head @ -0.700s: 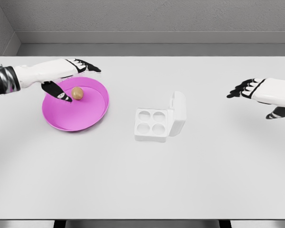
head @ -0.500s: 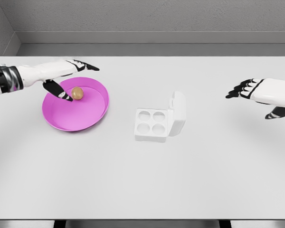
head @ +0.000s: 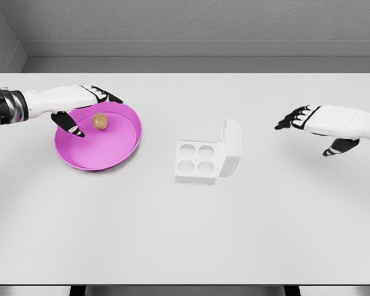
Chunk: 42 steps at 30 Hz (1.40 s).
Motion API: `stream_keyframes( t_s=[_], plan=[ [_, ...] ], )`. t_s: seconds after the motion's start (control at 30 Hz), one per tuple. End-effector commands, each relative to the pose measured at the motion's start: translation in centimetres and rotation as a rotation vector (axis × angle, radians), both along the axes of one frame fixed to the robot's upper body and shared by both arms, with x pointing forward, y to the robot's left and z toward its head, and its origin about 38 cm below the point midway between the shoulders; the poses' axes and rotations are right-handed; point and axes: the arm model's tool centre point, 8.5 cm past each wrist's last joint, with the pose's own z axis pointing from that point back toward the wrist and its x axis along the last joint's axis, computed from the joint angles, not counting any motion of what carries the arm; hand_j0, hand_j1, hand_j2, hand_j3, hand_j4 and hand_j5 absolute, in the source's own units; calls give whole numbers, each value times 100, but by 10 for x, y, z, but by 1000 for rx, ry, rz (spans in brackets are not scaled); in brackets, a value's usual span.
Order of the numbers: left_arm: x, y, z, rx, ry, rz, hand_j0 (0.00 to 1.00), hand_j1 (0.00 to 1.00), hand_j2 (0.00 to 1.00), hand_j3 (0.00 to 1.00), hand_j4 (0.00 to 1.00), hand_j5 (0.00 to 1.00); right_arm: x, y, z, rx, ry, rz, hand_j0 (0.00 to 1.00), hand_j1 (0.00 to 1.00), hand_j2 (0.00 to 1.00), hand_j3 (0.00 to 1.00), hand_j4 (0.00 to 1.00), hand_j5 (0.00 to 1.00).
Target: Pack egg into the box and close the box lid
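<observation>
Egg (head: 100, 121) sits in the pink bowl (head: 111, 157), between the left hand's (head: 80, 105) spread thumb and fingers, untouched. Right hand (head: 317, 123) hovers relaxed, empty, beyond the open box (head: 200, 161).

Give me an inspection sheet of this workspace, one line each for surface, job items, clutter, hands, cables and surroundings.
Surface: white table, flat, evenly lit.
Job's things: brown egg lies in the pink plate at the left; white box stands near the middle with four hollow cups showing, none filled; its lid stands open on the right side.
Clutter: nothing seen.
Hands: left hand is over the plate's far-left rim, fingers and thumb spread on either side of the egg, not closed on it; right hand is over the table to the right of the box, fingers relaxed, holding nothing.
Cables: nothing seen.
Surroundings: grey wall behind the table.
</observation>
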Motion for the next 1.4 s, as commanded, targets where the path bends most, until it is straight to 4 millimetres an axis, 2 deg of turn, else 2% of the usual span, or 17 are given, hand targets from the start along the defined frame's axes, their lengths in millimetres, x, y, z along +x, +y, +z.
stream_keyframes(
  t_s=[0.0,0.2,0.27,0.6,0.67,0.73,0.87,0.93,1.07,1.17,1.23,1.27,1.37],
  plan=[
    [0,1,2,22,-13,2,100,100,100,100,100,100,-4,4,-17,-16,52,14,100,100,100,100,100,100],
    [1,-1,7,7,-27,1,100,100,100,100,100,100,-4,6,-15,-32,51,25,100,100,100,100,100,100],
    [2,0,6,19,-27,3,100,100,100,100,100,100,-5,5,-21,-38,68,24,100,100,100,100,100,100],
    [3,0,1,18,-13,10,100,100,100,100,100,100,0,-16,-25,-42,79,-39,100,100,100,100,100,100],
    [4,2,-1,17,-8,18,100,100,100,100,100,100,3,-27,-30,-43,93,-79,100,100,100,100,100,100],
    [6,7,-6,21,6,38,100,100,100,100,100,100,9,-24,-22,-33,70,-75,100,100,100,100,100,100],
    [5,10,-8,60,4,38,100,100,100,100,100,100,8,-24,-23,-40,76,-73,100,100,100,100,100,100],
    [5,6,-13,108,-1,27,100,100,100,100,100,100,8,-25,-23,-45,79,-74,100,100,100,100,100,100],
    [0,-5,5,132,-64,-22,100,100,100,100,100,100,7,-24,-23,-48,79,-69,100,100,100,100,100,100],
    [5,2,17,61,-138,18,100,100,100,100,100,100,7,-22,-24,-44,81,-66,100,100,100,100,100,100],
    [5,2,14,68,-131,18,100,100,100,100,100,100,7,-23,-24,-47,81,-68,100,100,100,100,100,100],
    [8,10,2,76,-91,49,100,100,100,100,100,100,6,-24,-23,-48,81,-70,100,100,100,100,100,100],
    [11,16,-6,91,-65,73,100,100,100,100,100,100,6,-24,-24,-50,81,-68,100,100,100,100,100,100]
  ],
)
